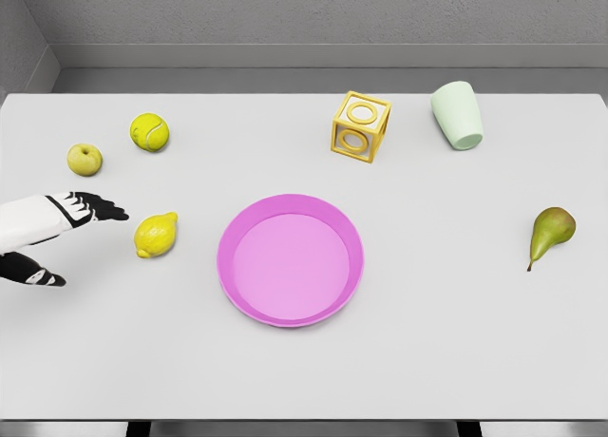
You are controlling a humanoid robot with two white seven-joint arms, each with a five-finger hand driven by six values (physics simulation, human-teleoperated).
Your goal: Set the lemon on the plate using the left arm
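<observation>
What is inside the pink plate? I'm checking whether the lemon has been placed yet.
Nothing: the pink plate shows only its bare inside. The lemon lies on the table to its left. Nothing covers the plate.

The left hand (74,230) shows only partly, its arm cut off by the left edge.

I see lemon (156,235): yellow, lying on side on desk (427,361), just left of plate (290,259), not touching. Plate: pink, round, shallow, upright, near desk centre.
</observation>
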